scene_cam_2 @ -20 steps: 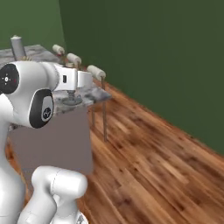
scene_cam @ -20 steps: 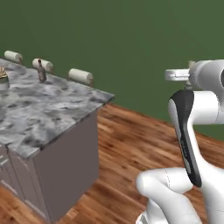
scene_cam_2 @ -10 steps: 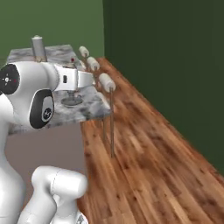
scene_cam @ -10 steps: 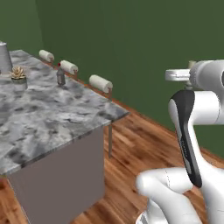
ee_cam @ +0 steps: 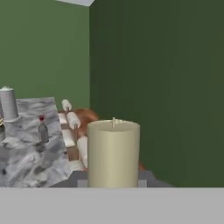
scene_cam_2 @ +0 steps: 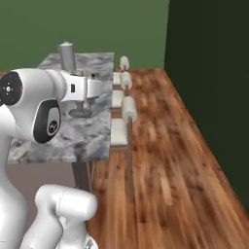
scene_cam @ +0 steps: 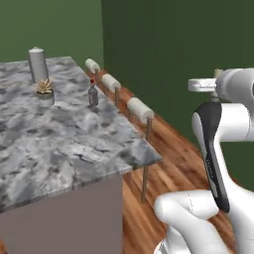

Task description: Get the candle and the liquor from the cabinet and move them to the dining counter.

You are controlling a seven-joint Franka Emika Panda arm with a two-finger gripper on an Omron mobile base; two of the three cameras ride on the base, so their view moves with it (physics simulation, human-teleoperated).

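The candle (ee_cam: pixel 113 154) sits upright right at the tool (ee_cam: pixel 111 183) — pale cream body with a short wick on top, held close in front of the hand camera, so the tool is closed on it near the base; the finger tips themselves are mostly hidden behind the candle and its grey holder. Upright carry makes sense: it keeps the candle from tipping in the grip while the base drives. The liquor (scene_cam: pixel 93 94) already stands on the dining bench (scene_cam: pixel 64 149), near the far edge on the stool side, red cap up — that half of the task looks done. In the right base view the candle's grey foot (scene_cam_2: pixel 81 112) hangs below the white hand, in line with the marbled top but apparently still short of it, though that is hard to tell. A potted succulent (scene_cam: pixel 44 89) and a tall grey roll (scene_cam: pixel 37 63) stand further back on the bench, well apart from the bottle. Cushioned stools (scene_cam: pixel 140 110) line the bench edge along the wooden floor (scene_cam_2: pixel 165 146). Likely next step: keep turning and driving the base to the bench, candle still held, before lowering it.
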